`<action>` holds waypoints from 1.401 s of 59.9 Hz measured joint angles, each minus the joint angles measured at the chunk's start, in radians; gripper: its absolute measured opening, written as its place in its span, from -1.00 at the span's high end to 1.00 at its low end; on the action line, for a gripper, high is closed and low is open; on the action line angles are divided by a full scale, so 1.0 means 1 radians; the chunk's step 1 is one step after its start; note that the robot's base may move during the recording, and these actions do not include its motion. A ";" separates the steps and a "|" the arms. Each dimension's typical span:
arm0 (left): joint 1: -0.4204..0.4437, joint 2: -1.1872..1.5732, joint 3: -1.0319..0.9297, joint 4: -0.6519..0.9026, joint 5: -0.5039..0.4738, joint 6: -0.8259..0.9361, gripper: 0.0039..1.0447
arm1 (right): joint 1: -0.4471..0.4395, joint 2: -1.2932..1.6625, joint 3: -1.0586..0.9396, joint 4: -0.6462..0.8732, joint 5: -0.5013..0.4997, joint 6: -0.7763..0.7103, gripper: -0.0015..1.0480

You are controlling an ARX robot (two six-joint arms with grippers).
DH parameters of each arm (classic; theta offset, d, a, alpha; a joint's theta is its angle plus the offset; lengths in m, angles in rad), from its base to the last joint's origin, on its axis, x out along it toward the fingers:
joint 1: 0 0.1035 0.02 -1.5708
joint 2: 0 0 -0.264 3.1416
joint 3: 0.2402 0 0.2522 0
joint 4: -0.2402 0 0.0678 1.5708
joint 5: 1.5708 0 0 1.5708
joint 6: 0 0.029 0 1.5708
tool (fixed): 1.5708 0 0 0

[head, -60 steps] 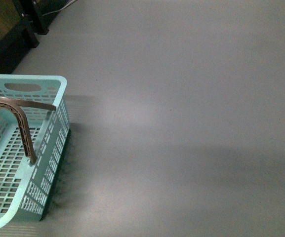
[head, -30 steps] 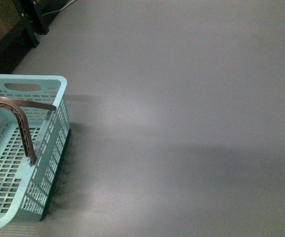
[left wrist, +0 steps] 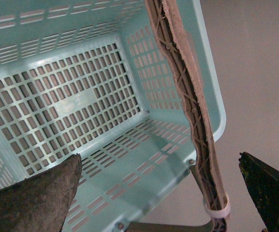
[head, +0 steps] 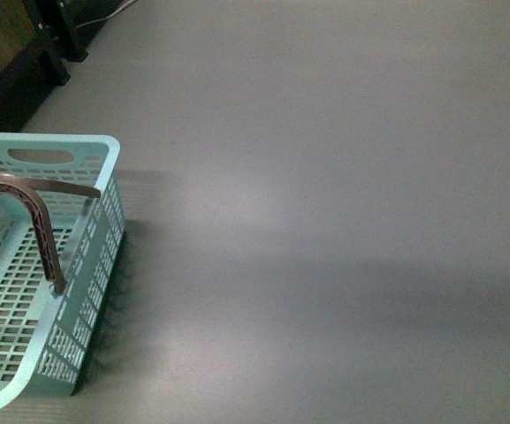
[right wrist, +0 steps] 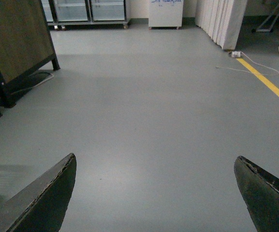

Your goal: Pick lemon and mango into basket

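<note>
The pale turquoise basket (head: 104,238) stands on the grey floor at the left of the front view, a brown handle (head: 42,225) arching over it. Nothing lies inside it as far as shows. My left gripper (left wrist: 161,166) hangs open above the basket's end (left wrist: 62,101), its dark fingers (left wrist: 37,198) spread either side of the brown handle (left wrist: 192,111). Over bare floor, my right gripper (right wrist: 156,166) is open with nothing between its fingers (right wrist: 45,200). The lemon and the mango are out of view. Neither arm shows in the front view.
Dark furniture legs (head: 47,53) stand at the far left. In the right wrist view, a wooden cabinet (right wrist: 13,43), glass-door coolers (right wrist: 88,9), a white unit (right wrist: 166,12), a floor cable (right wrist: 248,67) and a yellow floor line (right wrist: 270,84).
</note>
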 joint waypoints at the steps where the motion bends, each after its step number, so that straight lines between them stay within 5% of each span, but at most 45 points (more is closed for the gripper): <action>1: -0.002 0.015 0.013 0.003 0.002 -0.006 -0.87 | 0.000 0.000 0.000 0.000 0.000 0.000 -0.83; 22: -0.018 0.248 0.237 0.009 -0.013 -0.052 -0.87 | 0.000 0.000 0.000 0.000 0.000 0.000 -0.83; 60: -0.100 0.365 0.346 -0.026 -0.048 -0.208 0.82 | 0.000 0.000 0.000 0.000 0.000 0.000 -0.83; 84: -0.137 -0.019 0.137 -0.140 -0.056 -0.302 0.90 | 0.000 0.000 0.000 0.000 0.000 0.000 -0.83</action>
